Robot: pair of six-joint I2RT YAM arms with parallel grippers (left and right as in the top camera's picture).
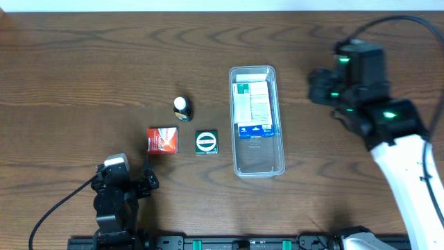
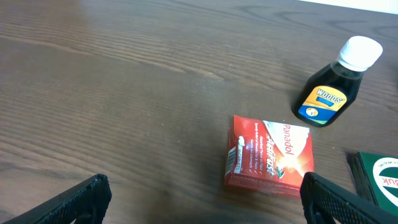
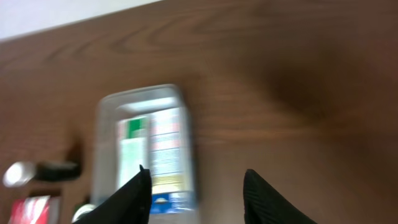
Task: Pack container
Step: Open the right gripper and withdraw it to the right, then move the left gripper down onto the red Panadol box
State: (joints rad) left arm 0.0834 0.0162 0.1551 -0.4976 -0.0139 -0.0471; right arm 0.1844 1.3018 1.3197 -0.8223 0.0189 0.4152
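Note:
The clear plastic container [image 1: 257, 163] lies lengthwise at the table's middle right, with a white, green and blue box [image 1: 253, 110] inside its far half. It shows blurred in the right wrist view [image 3: 106, 124]. Left of it are a green box [image 1: 207, 142], a red box [image 1: 163, 139] and a small dark bottle with a white cap [image 1: 182, 108]. My left gripper [image 1: 135, 182] is open and empty, just short of the red box [image 2: 268, 154]; the bottle [image 2: 329, 90] lies beyond. My right gripper [image 1: 320, 87] is open and empty, raised to the right of the container.
The green box's corner [image 2: 376, 177] shows at the right edge of the left wrist view. The table's far edge [image 1: 222, 10] meets a white wall. Black cables run from both arms at the near corners.

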